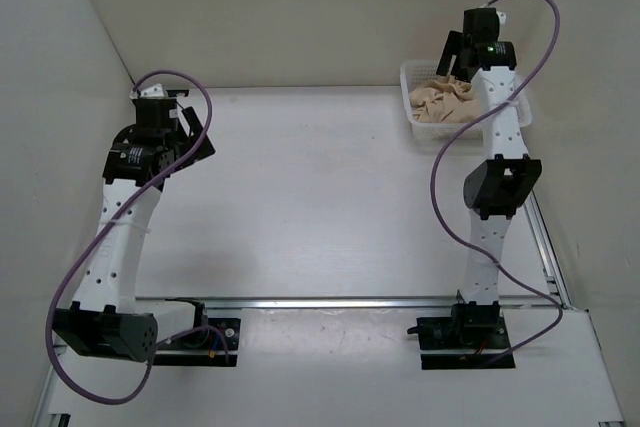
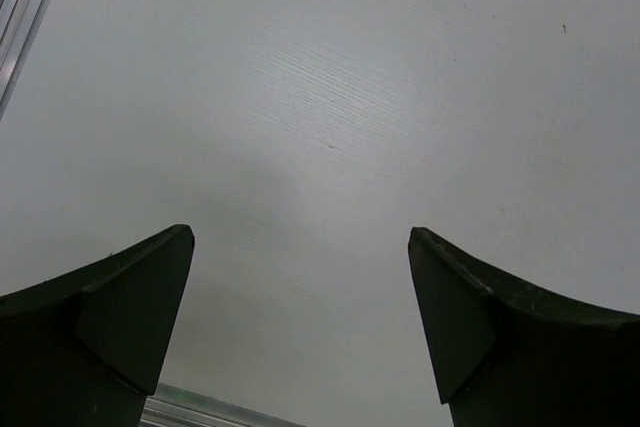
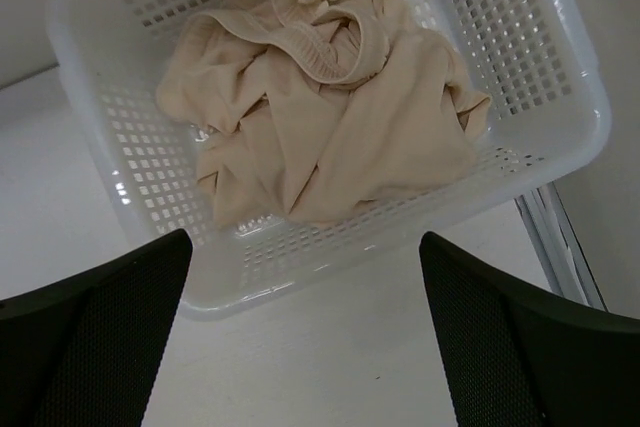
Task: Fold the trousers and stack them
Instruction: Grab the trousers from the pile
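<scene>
The beige trousers (image 1: 446, 102) lie crumpled in a heap inside the white mesh basket (image 1: 407, 82) at the table's far right. In the right wrist view the trousers (image 3: 320, 117) fill the basket (image 3: 585, 132), waistband and drawstring at the top. My right gripper (image 3: 305, 238) is open and empty and hovers above the basket's near rim, apart from the fabric; it also shows in the top view (image 1: 452, 54). My left gripper (image 2: 300, 232) is open and empty above bare table at the far left (image 1: 198, 133).
The white table (image 1: 310, 197) is walled on the left, back and right. A metal rail (image 1: 340, 301) runs along the near edge, another (image 1: 548, 237) down the right side. Two stretches of rail show in the left wrist view (image 2: 200, 407).
</scene>
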